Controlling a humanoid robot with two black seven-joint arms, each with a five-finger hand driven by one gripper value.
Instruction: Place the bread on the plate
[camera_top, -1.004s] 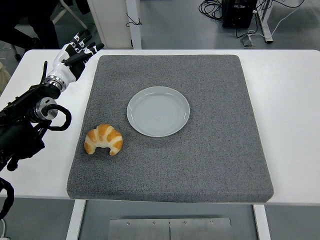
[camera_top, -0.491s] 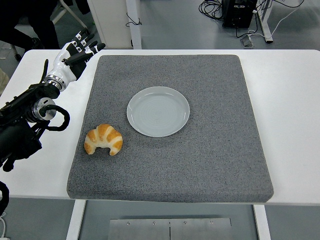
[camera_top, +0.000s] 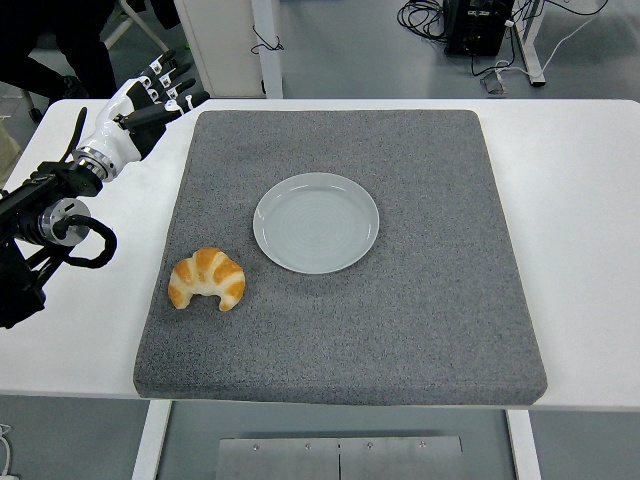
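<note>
Left arm: black jointed arm came in from the left edge, over the bare white desk, beside the mat's left side.
Left hand: white-and-black five-fingered left hand sat at the far-left corner of the mat, above the desk, well apart from the bread.
Fingers: the fingers were spread apart and extended, gripping nothing.
Mat: large grey square foam mat covered most of the desk; both bread and plate lay on it.
Bread: golden-brown crescent croissant lay on the mat's near-left part, ends pointing toward the near edge, untouched by any hand.
Bread vs plate: croissant was near the plate's lower-left rim but apart from it, not on it.
Plate: round pale grey-blue ceramic plate sat flat near the mat's middle, slightly left of centre, nothing on it.
Right side: only mat and bare desk showed there.
Background: black cables lay on the grey floor beyond the desk's far edge.
</note>
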